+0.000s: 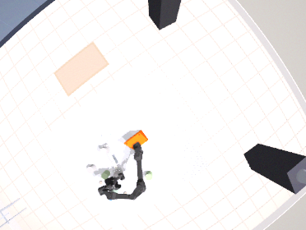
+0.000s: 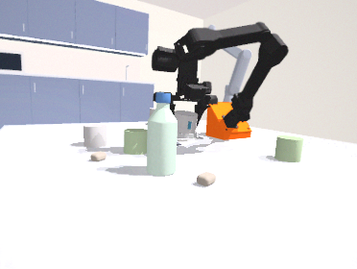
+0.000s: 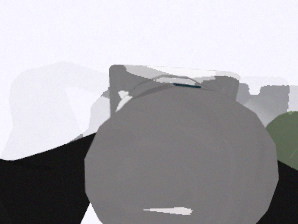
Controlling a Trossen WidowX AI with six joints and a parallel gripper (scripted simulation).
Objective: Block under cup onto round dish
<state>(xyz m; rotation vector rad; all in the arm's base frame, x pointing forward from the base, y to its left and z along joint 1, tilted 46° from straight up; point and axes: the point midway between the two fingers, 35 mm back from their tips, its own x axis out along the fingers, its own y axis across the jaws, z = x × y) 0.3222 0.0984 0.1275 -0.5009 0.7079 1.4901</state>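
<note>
You are looking at the black arm (image 1: 140, 168) (image 2: 271, 55), which is arching from beside an orange wedge-shaped box (image 1: 136, 140) (image 2: 220, 124) and bending down at its far end. Your pale green bottle (image 2: 161, 144) is standing upright in front, its blue cap (image 2: 163, 97) partly covering the view. Your gripper (image 1: 118, 178) (image 2: 186, 123) (image 3: 173, 141) is clasping a grey cup (image 2: 186, 126) (image 3: 180, 160) — the cup is showing a plain, dull, faceted round top from the wrist, with a pale streak near its lower edge, and a small blue patch is showing on its side in the exterior view. A pale grey cylinder (image 2: 95, 135) is sitting well apart from it, and two green cylinders (image 2: 135, 141) (image 2: 289, 149) are standing on either side of the bottle. Two brownish stones (image 2: 98, 157) (image 2: 206, 179) are lying near the bottle, the smallest things you are seeing.
</note>
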